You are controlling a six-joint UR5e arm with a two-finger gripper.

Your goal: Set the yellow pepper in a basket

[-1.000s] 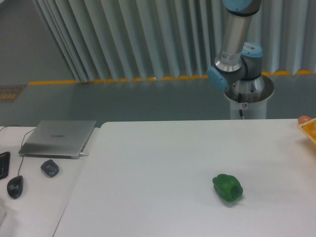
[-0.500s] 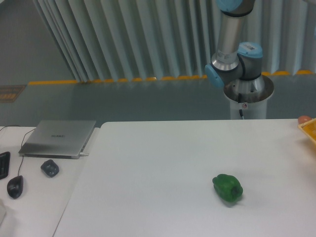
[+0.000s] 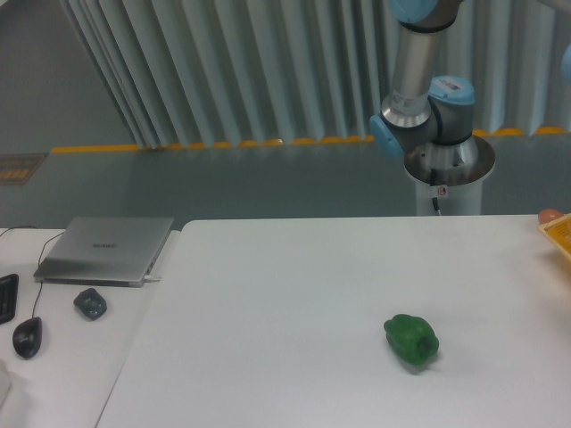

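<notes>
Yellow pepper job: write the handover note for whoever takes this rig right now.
Gripper: out of frame; only the grey and blue arm on its pedestal shows, behind the table.
Glossy yellow pepper: not visible anywhere.
Yellow-orange basket: a corner shows at the right edge of the white table.
Lumpy green pepper: lying alone on the table; not the target.
Done: cannot be confirmed.
Left: locate the yellow pepper and check the basket's contents.

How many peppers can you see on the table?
1: a green pepper lying right of the white table's middle, near the front. No yellow one shows; it may be out of view past the right edge.
</notes>
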